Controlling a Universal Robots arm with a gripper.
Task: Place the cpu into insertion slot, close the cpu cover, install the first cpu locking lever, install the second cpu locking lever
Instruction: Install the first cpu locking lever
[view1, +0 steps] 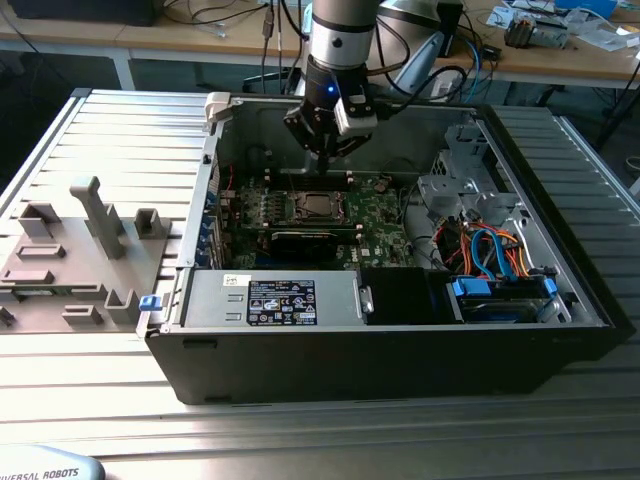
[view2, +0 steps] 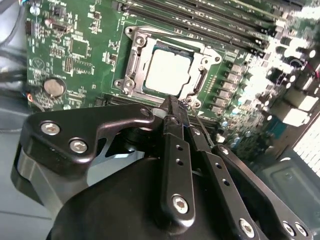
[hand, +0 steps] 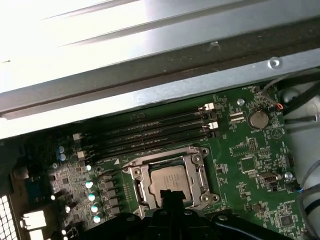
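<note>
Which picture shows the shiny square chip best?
The second wrist view: the cpu looks big and bright there, sitting in its socket under the metal frame. In the first wrist view the tool covers its edge. In the exterior view it looks tiny.

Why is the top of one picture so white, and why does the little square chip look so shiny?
In the first wrist view, bright light washes out the metal case wall. In the second wrist view, glare whitens the cpu and the far board edge looks blurry. The exterior view is evenly lit, though the case is dark inside.
</note>
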